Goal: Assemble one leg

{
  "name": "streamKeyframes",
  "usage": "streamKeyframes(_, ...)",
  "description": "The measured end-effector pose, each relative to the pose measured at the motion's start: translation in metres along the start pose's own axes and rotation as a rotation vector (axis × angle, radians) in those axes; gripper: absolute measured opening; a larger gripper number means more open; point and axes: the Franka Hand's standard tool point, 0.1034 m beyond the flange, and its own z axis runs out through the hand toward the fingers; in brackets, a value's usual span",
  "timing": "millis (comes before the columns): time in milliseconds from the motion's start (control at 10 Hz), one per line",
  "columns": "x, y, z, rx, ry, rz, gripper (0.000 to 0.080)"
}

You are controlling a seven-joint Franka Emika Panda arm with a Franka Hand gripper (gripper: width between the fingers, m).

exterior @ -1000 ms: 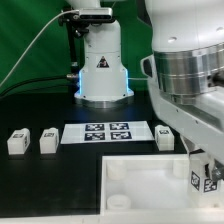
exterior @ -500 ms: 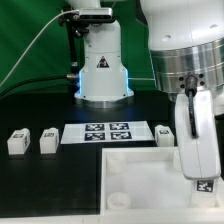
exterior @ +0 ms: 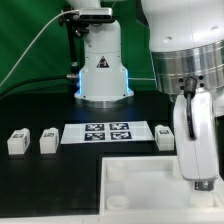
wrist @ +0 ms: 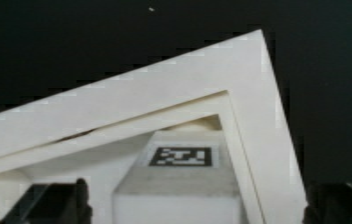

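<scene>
Black table; leg between gripper fingers.

- Marker board: flat on black table, just beyond tray.
- Tray: large, white, raised rim, corner socket visible; also seen in wrist view.

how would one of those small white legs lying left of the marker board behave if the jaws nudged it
The leg looks like a blocky rigid plastic post, so it would probably stay stiff and not roll on its flat faces. It lies on its long side, so a push likely slides it across the smooth black table. It seems light for its size.
</scene>
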Motion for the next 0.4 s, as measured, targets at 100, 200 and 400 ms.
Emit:
streamKeyframes(100,-0.0043,0.0087,-0.01,0.002,-0.014,0.004,0.0637)
streamKeyframes(200,-0.0073,0.0138,-0.0175,0.003,-0.021,0.002,0.0646)
streamKeyframes(400,-0.0055,0.0147,-0.0143,-0.001,-0.017,0.001,0.0646)
